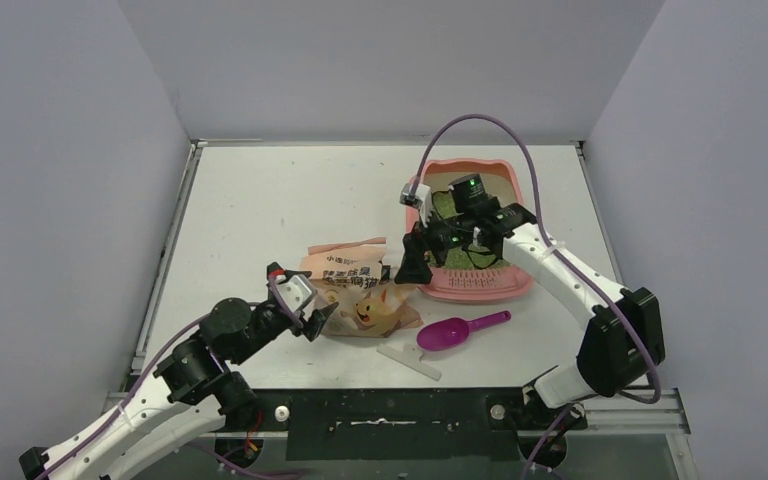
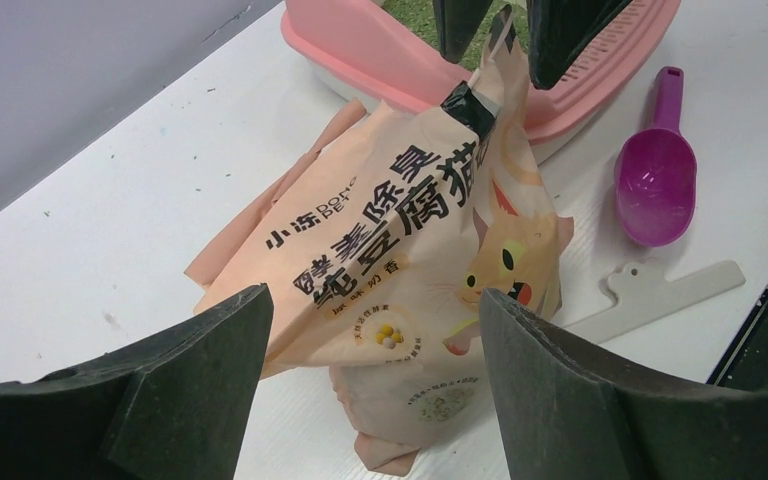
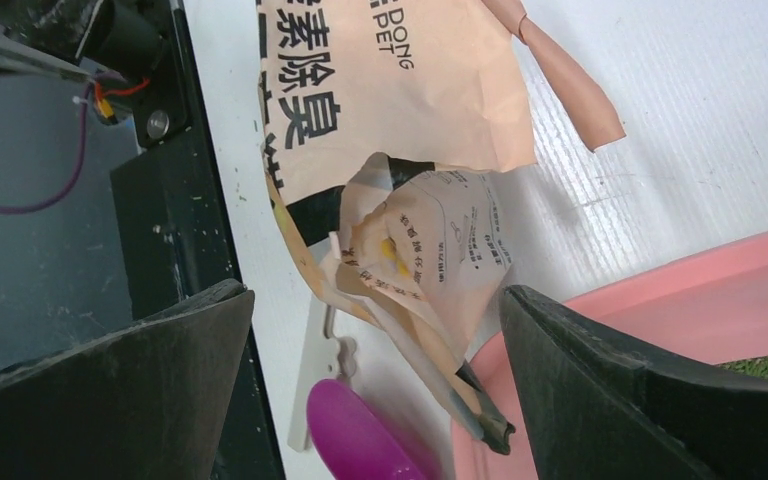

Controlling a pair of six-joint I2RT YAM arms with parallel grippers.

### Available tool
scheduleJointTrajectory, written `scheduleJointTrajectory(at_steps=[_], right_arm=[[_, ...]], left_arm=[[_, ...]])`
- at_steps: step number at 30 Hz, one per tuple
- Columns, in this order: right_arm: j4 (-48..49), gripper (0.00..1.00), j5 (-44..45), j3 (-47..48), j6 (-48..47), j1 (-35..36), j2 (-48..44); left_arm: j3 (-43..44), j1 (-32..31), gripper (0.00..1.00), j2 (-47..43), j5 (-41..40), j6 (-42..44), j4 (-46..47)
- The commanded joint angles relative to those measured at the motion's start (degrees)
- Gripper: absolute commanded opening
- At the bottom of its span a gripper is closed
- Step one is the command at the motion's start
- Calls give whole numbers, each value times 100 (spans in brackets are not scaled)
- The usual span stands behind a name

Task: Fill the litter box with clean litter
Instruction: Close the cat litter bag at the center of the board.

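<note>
- Looking down on a white table (image 1: pixel 250 210), with two robot arms reaching in from its near edge.
- The litter box (image 1: pixel 472 291), a pink tray, sits toward the far right corner of the table. Green litter (image 1: pixel 444 204) shows inside it, partly hidden by the right arm.
- A peach litter bag (image 1: pixel 355 285) printed with a cartoon cat lies crumpled at mid-table. Its taped top corner is just beside the box's near-left rim.
- The right pincer (image 1: pixel 415 262) is spread fully wide, with one finger on either side of that taped corner, and grips nothing.
- The left pincer (image 1: pixel 320 320) is also wide apart and empty. It faces the bag's bottom end from the near-left side.
- A magenta scoop (image 1: pixel 457 331) and a white clip (image 1: pixel 409 360) lie by the near edge, just beside the bag.
- The step in hand looks like taking hold of the bag to pour.
- To do it well, the right pincer should probably close firmly on the taped corner, deep enough that the thin film cannot slip out.
- The left pincer would then take the bottom end, so the mouth tips over the tray and not the table.
</note>
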Motion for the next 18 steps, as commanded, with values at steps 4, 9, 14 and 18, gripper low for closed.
scheduleJointTrajectory(at_steps=[4, 9, 14, 18], right_arm=[[-865, 99, -387, 753, -1126, -8, 535], [-1111, 93, -419, 891, -1051, 149, 790], [-1309, 67, -930, 1182, -758, 131, 1224], [-704, 46, -1423, 1120, 112, 188, 1258]], left_arm=[[153, -30, 74, -84, -47, 8, 69], [124, -26, 74, -79, -35, 12, 51], [155, -27, 74, -44, 17, 1, -9], [202, -29, 74, -20, 61, 10, -153]])
